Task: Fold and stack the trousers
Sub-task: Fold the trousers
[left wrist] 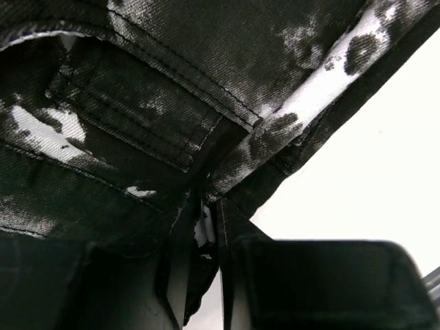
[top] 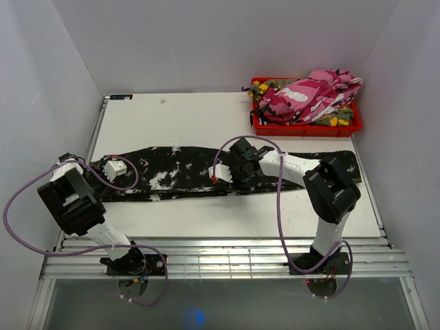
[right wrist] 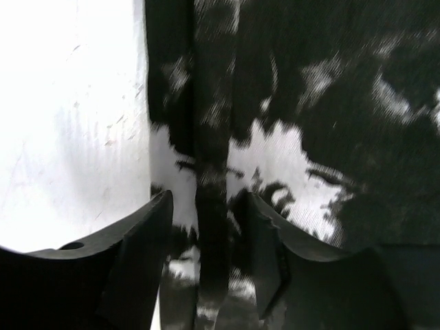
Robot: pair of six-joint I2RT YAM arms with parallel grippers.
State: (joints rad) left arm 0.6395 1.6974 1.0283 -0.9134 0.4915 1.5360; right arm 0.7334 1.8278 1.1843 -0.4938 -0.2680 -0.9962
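So far we have the black trousers (top: 172,172) lying full length across the table (top: 179,117), folded in half lengthwise. Our left gripper (left wrist: 210,206) is pinched tight on their end. Our right gripper (right wrist: 206,206) stands part open astride a ridge mid-length, holding nothing. Other pairs (top: 313,96) sit heaped in the bin (top: 302,130); nothing is stacked.

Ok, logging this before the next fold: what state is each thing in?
black trousers: laid out long and flat
left gripper: shut on black trousers
right gripper: open, astride a cloth ridge
pink trousers: crumpled, heaped in red basket
green trousers: crumpled, partly beneath the pink
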